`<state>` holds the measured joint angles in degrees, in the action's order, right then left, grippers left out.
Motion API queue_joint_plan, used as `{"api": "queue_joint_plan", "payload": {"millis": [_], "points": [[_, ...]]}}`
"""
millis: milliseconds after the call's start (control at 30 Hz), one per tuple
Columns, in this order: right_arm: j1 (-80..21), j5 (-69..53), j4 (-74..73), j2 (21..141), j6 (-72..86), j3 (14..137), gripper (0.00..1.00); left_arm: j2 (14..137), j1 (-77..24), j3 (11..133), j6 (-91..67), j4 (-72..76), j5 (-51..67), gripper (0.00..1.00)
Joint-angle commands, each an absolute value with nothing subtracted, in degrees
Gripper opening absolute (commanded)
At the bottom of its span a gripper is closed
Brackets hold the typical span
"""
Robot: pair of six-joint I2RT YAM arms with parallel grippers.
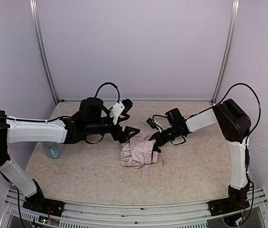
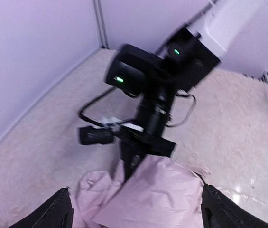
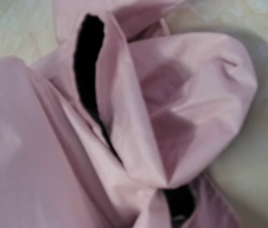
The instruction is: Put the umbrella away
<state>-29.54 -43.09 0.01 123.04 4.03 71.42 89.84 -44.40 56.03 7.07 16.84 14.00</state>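
Much is hidden here. The right wrist view is filled with blurred pink folds at close range, with black lining (image 3: 88, 61) showing in two gaps, and none of that arm's own fingers appear in it. The right gripper (image 1: 155, 140) reaches the upper right edge of the umbrella (image 1: 137, 152). From the left wrist its tip dips behind a fold of fabric, so it cannot be told how far its jaws stand apart or whether they hold any cloth. The left gripper (image 1: 128, 133) sits at the upper left edge of the bundle, and only the tips of its two fingers (image 2: 53, 213) show, cut off by the bottom of the left wrist view. They are spread wide with pink fabric lying between them, and neither visibly presses on it. There is one umbrella, a crumpled pink heap near the middle of the table (image 1: 77, 175), between the two grippers. One narrow strap (image 1: 145, 170) trails from its near edge, and its shaft and handle cannot be made out in the folds. One small bluish thing (image 1: 53, 150), perhaps a cup, sits well apart at the left, half covered by the left arm. There are two arms and two grippers.
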Motion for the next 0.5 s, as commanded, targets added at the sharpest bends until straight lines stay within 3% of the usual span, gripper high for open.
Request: {"api": "queue_joint_plan", "payload": {"millis": [0,233,467], "points": [[-28.48,-40.88,-9.05,126.37,1.41,72.35,0.00,96.95,-50.66,59.58,21.14,-3.71,4.06,0.96],[-28.48,-41.93,-10.91,127.14,-0.51,74.04,0.00,109.14,-52.13,66.91,28.69,-9.64,-0.78,0.99],[-28.41,-41.34,-12.63,127.09,-2.13,75.67,0.00,116.10,-50.15,71.63,29.93,-17.93,6.40,0.99]]}}
